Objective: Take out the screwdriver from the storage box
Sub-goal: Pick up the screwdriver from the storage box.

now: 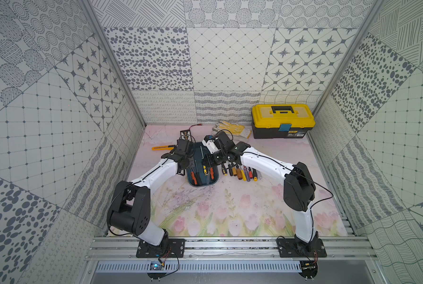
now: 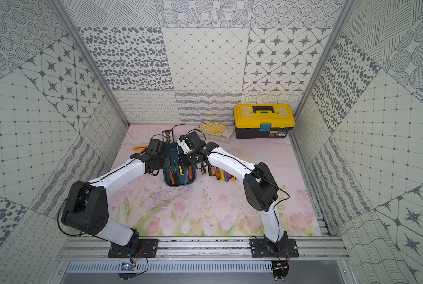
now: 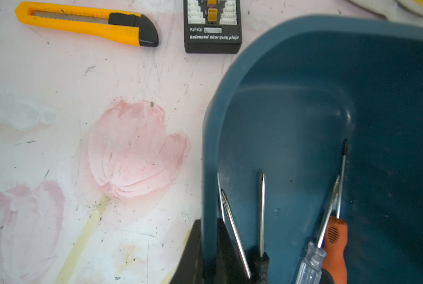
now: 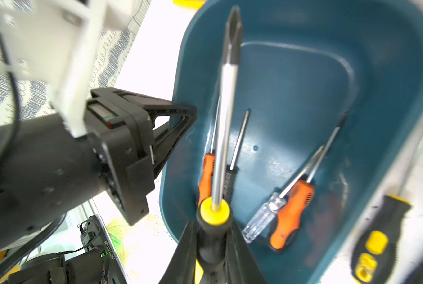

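Note:
The storage box, a teal tub, sits mid-table in both top views. My left gripper is shut on its left wall, one finger inside and one outside, as the right wrist view also shows. My right gripper is shut on the black-and-yellow handle of a screwdriver. It hangs over the box's middle with its shaft tilted up toward the camera. In a top view that handle shows between the two wrists. Several more screwdrivers lie in the box, among them an orange one and a clear one.
A row of several screwdrivers lies on the mat right of the box. A yellow utility knife and a black charging board lie behind the left wrist. Work gloves and a yellow-lidded toolbox stand at the back right.

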Robot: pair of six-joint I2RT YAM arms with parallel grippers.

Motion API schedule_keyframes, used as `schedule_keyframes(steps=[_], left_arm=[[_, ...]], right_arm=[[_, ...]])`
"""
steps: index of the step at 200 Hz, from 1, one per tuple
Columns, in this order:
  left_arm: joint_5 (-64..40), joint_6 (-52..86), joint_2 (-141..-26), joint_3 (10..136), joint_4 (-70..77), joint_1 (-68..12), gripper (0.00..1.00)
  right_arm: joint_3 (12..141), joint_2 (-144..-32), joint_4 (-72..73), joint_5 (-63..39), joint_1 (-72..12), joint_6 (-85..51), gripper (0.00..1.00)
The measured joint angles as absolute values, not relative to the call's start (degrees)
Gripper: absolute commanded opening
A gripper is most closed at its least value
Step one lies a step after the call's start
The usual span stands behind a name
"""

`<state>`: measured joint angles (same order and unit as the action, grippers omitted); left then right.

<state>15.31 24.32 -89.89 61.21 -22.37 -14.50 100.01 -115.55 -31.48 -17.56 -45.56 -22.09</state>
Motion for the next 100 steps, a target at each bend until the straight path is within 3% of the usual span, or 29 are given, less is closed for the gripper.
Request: schedule_keyframes(steps=[59, 100], left_arm=[[18.3, 24.5, -89.8, 61.9, -24.8, -13.9, 0.00], [20.6, 24.5, -88.6, 62.1, -26.7, -13.1, 0.00]], right_arm=[[97.5, -114.0, -31.7, -16.6, -39.8, -21.3, 0.00], [102.5, -117.2, -38.2, -13.1, -38.4, -19.6, 0.00]])
